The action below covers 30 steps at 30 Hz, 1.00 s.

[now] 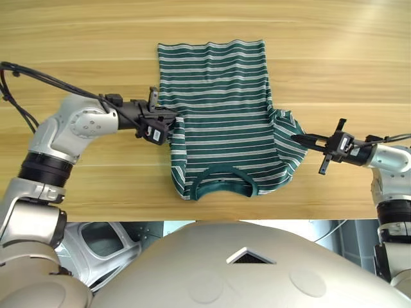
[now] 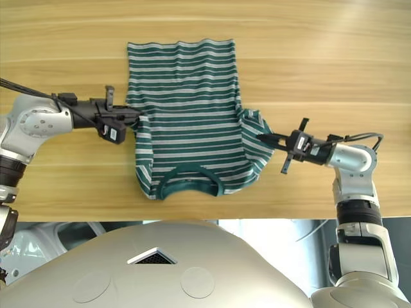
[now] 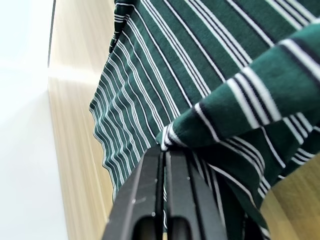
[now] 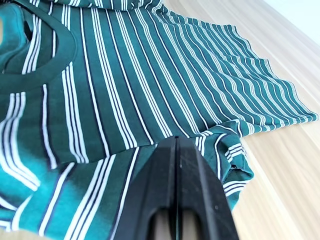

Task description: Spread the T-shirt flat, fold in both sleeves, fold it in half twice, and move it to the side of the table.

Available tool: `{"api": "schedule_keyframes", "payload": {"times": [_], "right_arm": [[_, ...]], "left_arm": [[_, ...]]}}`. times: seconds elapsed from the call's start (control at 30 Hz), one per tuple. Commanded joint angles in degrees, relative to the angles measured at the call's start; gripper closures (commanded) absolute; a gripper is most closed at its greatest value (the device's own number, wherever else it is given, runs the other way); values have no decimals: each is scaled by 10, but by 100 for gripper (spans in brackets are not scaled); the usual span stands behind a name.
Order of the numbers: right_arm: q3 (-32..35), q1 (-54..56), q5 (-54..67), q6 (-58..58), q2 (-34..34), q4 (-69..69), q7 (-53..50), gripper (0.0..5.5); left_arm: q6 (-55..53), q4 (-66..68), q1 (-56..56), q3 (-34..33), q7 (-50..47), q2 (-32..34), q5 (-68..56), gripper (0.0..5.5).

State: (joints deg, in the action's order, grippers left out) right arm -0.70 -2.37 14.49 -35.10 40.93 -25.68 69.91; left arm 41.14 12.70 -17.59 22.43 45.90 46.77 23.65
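- Green white-striped T-shirt [image 1: 221, 109] lies on pale wooden counter [image 1: 77, 38], collar toward near edge.
- Left gripper [image 1: 173, 118]: fingers [image 3: 150, 200] pinch its sleeve [image 3: 240, 110].
- Right gripper [image 1: 297, 136]: fingers [image 4: 155, 190] pressed together, perhaps nipping the other sleeve [image 1: 286, 128].

No legible text, label, brand, number or sign in any view, green striped T-shirt [image 1: 221, 109] carries white stripes only, no readable print or tag, light wooden table [image 1: 347, 58] plain grain, unmarked.

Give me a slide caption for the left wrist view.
Left gripper shut on a sleeve edge of the green striped T-shirt lying on the wooden table.
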Motion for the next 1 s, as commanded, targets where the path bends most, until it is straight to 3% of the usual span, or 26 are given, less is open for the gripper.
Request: {"api": "schedule_keyframes", "payload": {"times": [0.03,0.63,0.93,1.0], "right_arm": [[-4,-1,-2,5,-5,10,-4,550],[-15,13,-5,5,-19,-1,-1,550],[-23,14,-4,6,-22,4,-1,550],[-24,15,-4,7,-23,5,-1,550]], "left_arm": [[12,32,-16,29,11,-11,25,548],[-5,22,-67,62,46,-61,16,548],[-2,134,-102,117,47,-116,63,548],[-5,129,-95,129,70,-117,52,508]]}}
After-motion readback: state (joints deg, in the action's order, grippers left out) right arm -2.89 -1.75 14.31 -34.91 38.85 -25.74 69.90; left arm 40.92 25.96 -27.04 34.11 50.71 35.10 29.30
